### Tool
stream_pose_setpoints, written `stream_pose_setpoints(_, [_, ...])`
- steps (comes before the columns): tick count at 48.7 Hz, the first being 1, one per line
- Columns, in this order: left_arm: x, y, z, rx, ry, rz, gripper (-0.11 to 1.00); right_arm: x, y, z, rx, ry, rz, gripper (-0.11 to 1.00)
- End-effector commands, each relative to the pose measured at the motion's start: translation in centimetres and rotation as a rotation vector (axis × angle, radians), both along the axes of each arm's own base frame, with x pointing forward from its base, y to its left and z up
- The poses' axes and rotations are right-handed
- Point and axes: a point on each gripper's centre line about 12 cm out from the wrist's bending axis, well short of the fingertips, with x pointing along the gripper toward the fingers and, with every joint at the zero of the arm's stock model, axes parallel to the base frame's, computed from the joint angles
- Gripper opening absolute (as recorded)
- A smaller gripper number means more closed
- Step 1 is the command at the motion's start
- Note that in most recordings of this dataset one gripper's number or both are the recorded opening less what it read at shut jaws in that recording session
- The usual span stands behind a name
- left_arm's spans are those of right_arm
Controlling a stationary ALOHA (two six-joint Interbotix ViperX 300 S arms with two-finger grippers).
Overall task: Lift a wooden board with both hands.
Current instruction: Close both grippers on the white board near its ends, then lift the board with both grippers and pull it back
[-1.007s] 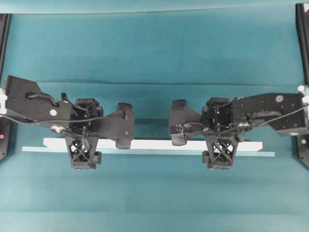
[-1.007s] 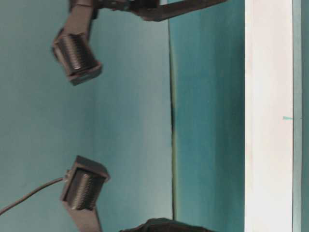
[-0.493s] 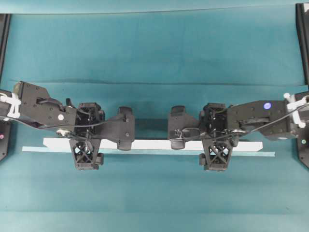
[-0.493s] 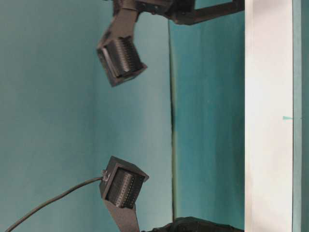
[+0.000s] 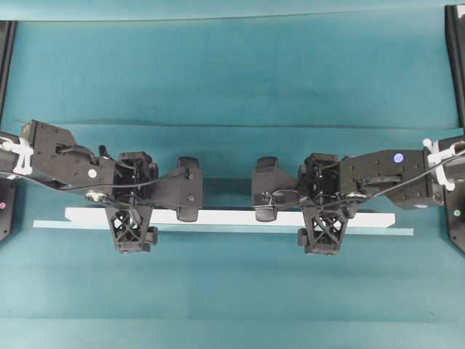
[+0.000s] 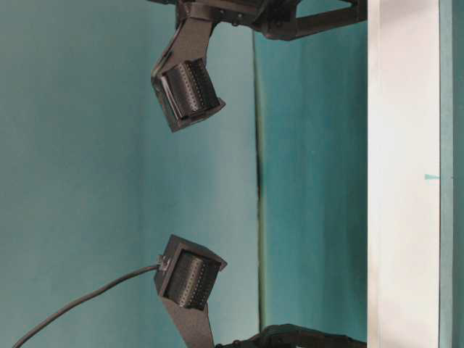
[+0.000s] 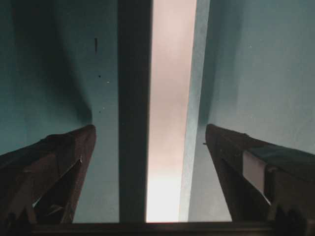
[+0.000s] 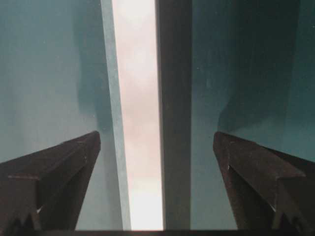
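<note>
The wooden board (image 5: 232, 217) is a long white plank lying flat on the teal table, with a thin pale teal strip (image 5: 218, 228) along its near edge. My left gripper (image 5: 131, 214) hangs over the board's left part and my right gripper (image 5: 325, 216) over its right part. Both are open. In the left wrist view the board (image 7: 170, 98) runs between the wide-apart fingertips of the left gripper (image 7: 150, 132), touching neither. The right wrist view shows the same: the board (image 8: 138, 98) is untouched inside the right gripper (image 8: 156, 137). Two ribbed finger pads (image 6: 188, 94) hang apart from the board (image 6: 402, 174).
The teal cloth has a crease (image 5: 232, 125) behind the arms and a seam (image 6: 257, 181) in the table-level view. Black frame posts (image 5: 456, 58) stand at the left and right edges. Thin cables (image 6: 80, 301) trail from the grippers.
Both grippers have come down closer to the board, most of it in the first half second; the finger pads shifted toward it in the table-level view. The jaws stayed wide and the board has not moved.
</note>
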Motion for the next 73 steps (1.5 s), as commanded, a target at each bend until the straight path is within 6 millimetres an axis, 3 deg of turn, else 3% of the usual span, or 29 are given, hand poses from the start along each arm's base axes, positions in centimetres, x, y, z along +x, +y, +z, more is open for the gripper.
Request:
stream_pose_setpoints(1, [0.2, -0.1, 0.3, 0.000, -0.015, -0.001, 0.97, 0.0, 0.0, -0.4, -0.004, 0.000, 0.009, 0.94])
stream_pose_setpoints(6, [0.2, -0.2, 0.3, -0.001, -0.011, 0.000, 0.93, -0.3, 0.0, -0.7, -0.004, 0.009, 0.007, 0.91])
stream_pose_setpoints(10, [0.2, -0.3, 0.3, 0.000, -0.015, -0.007, 0.81, -0.5, 0.0, -0.9, -0.004, 0.018, 0.007, 0.82])
stream_pose_setpoints(19, [0.6, -0.5, 0.6, -0.002, -0.058, -0.013, 0.28, -0.6, 0.0, -1.0, -0.004, 0.021, 0.010, 0.30])
stream_pose_setpoints(22, [0.7, -0.6, 0.6, -0.002, -0.068, -0.016, 0.17, -0.5, 0.0, -0.9, -0.005, 0.012, 0.010, 0.21])
stream_pose_setpoints(48, [0.9, -0.7, 1.6, -0.002, -0.089, -0.021, 0.17, 0.1, 0.1, -0.1, 0.000, -0.005, 0.003, 0.21])
stream_pose_setpoints(59, [0.1, -0.8, 3.8, -0.001, -0.054, -0.020, 0.17, 0.7, 0.0, 2.4, 0.019, 0.003, -0.014, 0.21])
stream_pose_setpoints(73, [0.4, -0.8, 8.4, -0.001, -0.084, -0.015, 0.17, 1.3, 0.3, 7.7, 0.037, 0.013, -0.008, 0.21])
